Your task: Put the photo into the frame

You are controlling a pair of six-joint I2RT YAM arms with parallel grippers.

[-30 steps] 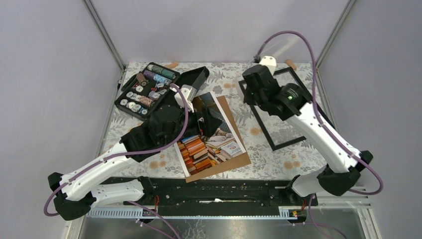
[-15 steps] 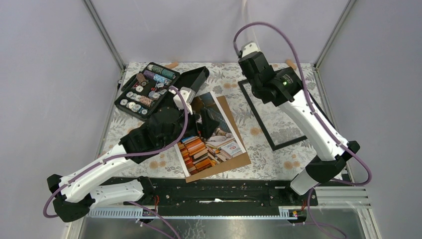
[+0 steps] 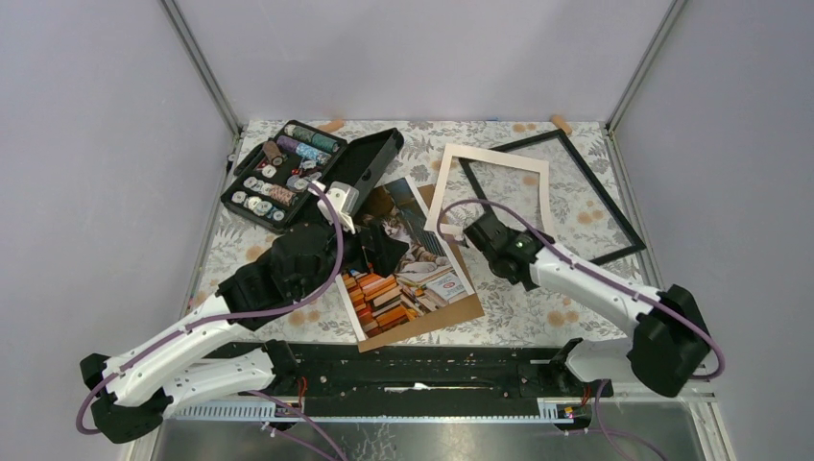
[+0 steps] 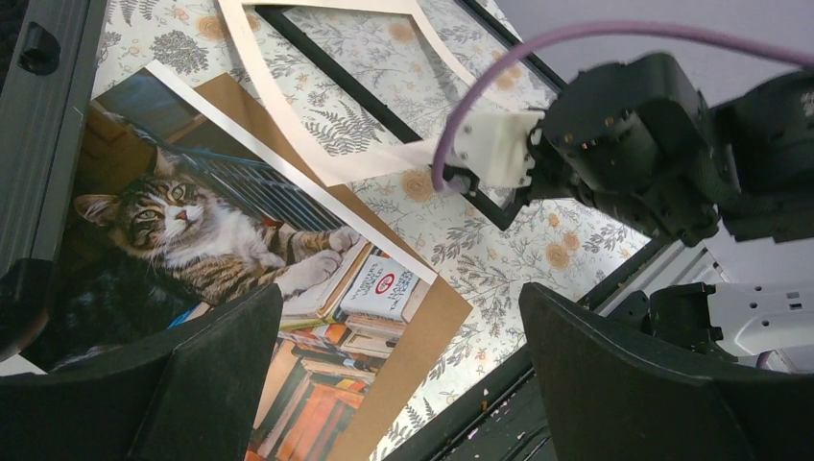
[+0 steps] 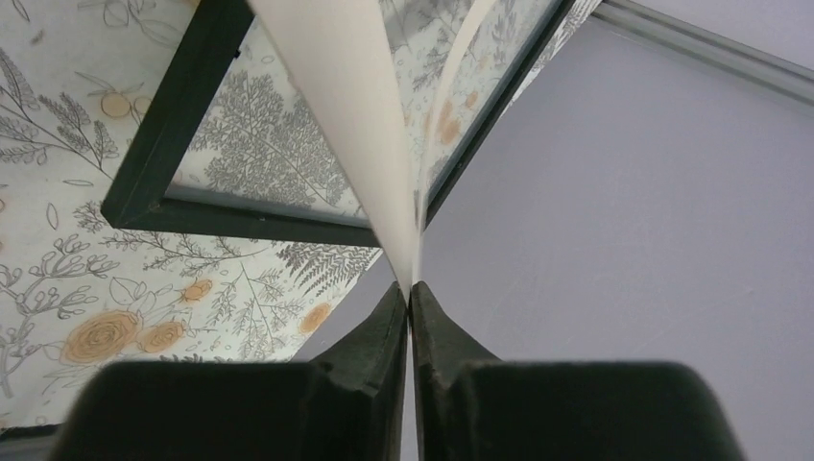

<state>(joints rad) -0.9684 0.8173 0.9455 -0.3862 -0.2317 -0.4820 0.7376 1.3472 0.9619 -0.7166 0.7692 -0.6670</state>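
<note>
- The rectangular paper photo (image 3: 384, 288) of a tabby cat among stacks of colourful books, with a wide white border, lies flat near the middle of the desk (image 3: 538, 307), which has a floral cover.
- The photo rests on a plain brown backing board (image 3: 459, 309). The board shows beyond the photo at the right and at the near side.
- The photo is not in the frame.
- The large thin black rectangular frame (image 3: 600, 192) lies flat at the far right of the desk, well apart from the photo. The floral cover shows through its opening.
- A cream card mat (image 3: 499, 157) with a rectangular window lies between the photo and the frame. Its right part covers the left corner of the frame.
- The right hand (image 5: 411, 288) is clenched on the near edge of the cream card mat. Its two fingers press the thin card between their tips, and the card bends upward from them.
- The left hand (image 4: 398, 298) is released, with its fingers spread wide. It hangs over the middle of the photo and grasps nothing.
- A black case of thread spools (image 3: 288, 168) stands open at the far left.
</note>
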